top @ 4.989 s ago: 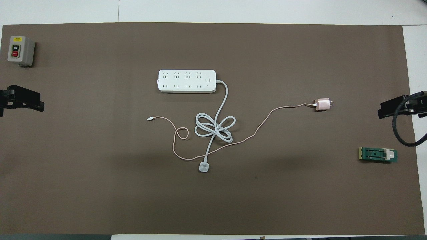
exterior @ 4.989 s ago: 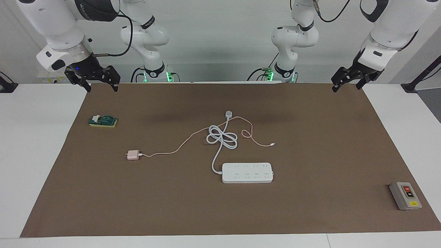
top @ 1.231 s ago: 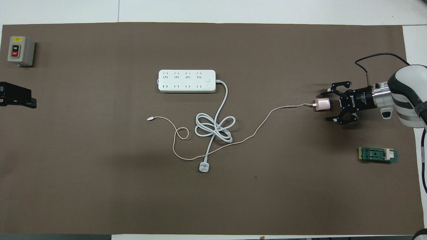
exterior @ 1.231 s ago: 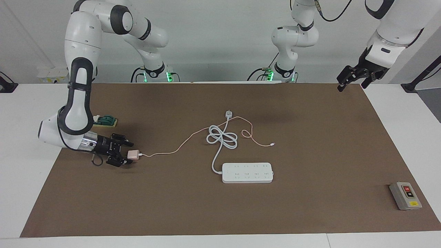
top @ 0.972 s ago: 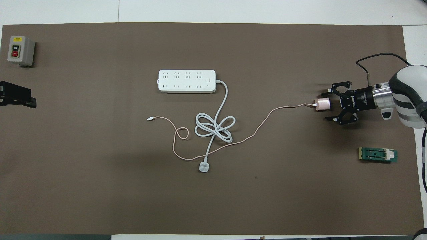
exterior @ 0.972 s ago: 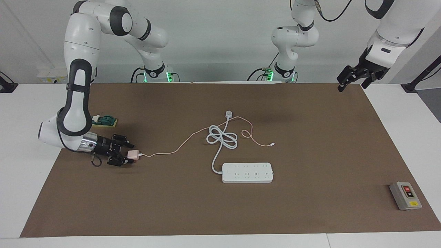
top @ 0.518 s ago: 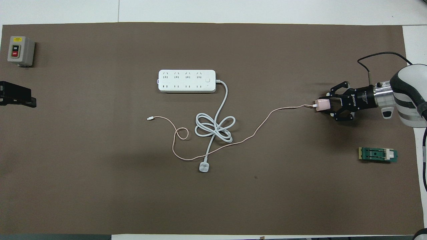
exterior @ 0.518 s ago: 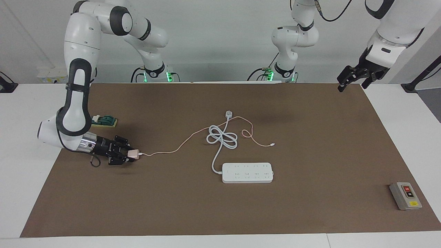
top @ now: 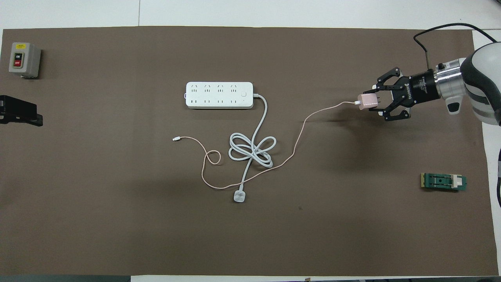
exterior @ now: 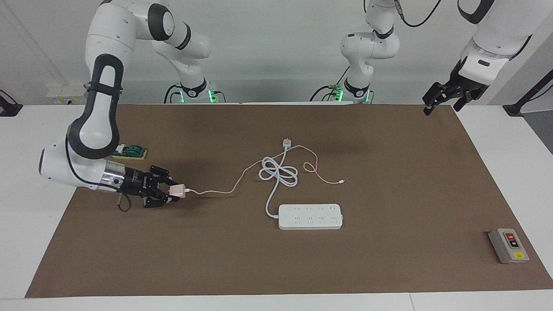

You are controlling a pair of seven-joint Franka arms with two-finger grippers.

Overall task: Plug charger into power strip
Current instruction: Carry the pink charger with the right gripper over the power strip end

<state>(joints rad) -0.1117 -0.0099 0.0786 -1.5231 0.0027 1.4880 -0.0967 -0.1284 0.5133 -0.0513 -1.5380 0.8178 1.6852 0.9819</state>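
**Charger gripped, strip still waiting**

Right end effector (exterior: 169,192) is clenched on the charger (exterior: 177,191), carrying it just above the bench (exterior: 276,268) at the right arm's end, prongs toward the wrist. Pickup looks done; the carry, the turn to aim the prongs, and the insertion remain. Its pink cable (exterior: 224,188) trails across the power strip's cord to a free end; the strip lies well apart at mid-bench with no plug in it. Left end effector (exterior: 440,100) waits over the mat's edge; it is open.

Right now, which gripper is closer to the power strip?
Right. The right gripper, shut on the charger, is over the mat toward the right arm's end, level with the power strip. The left gripper waits over the mat's edge at the left arm's end.
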